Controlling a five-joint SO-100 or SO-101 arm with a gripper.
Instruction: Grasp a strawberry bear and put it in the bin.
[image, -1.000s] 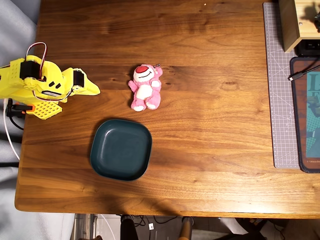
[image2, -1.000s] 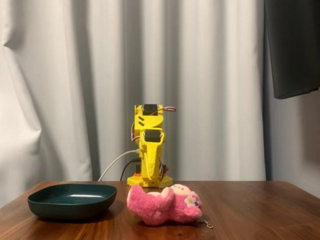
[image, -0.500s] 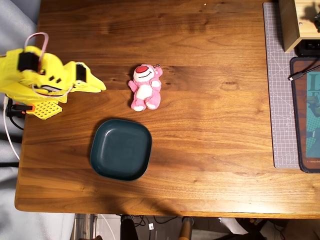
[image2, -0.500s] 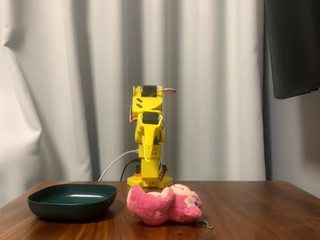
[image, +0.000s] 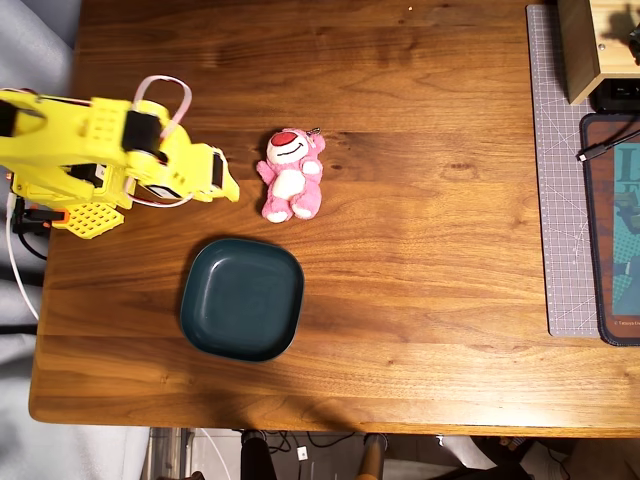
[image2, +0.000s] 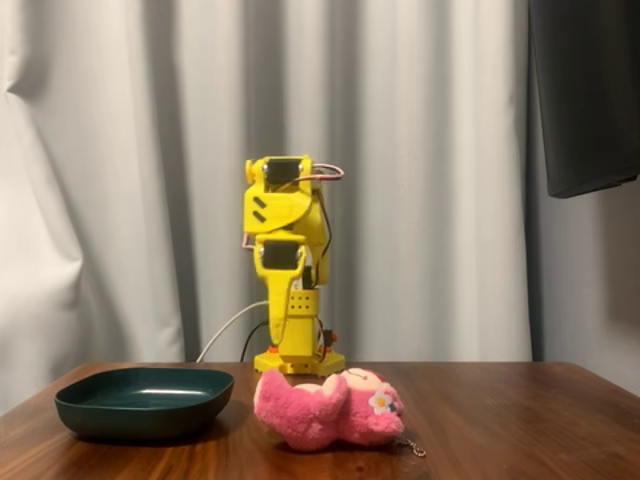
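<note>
The strawberry bear (image: 292, 175) lies on its back on the wooden table, pink with a white belly and a red nose, its head toward the far edge in the overhead view. In the fixed view the bear (image2: 325, 408) lies on its back in front of the arm's base. The dark teal bin (image: 242, 298) sits empty just near-left of the bear; in the fixed view the bin (image2: 145, 400) is to the left. My yellow gripper (image: 228, 187) points at the bear from the left, a short gap away and raised above the table, fingers together with nothing held.
A grey cutting mat (image: 560, 170) runs along the table's right side, with a wooden box (image: 585, 45) at its far end and a dark mat with a cable (image: 612, 230) beside it. The arm's base (image: 70, 215) sits at the left edge.
The arm has risen and reached out to the right in the overhead view, bringing the gripper tip much closer to the bear. Bear and bin have not moved.
</note>
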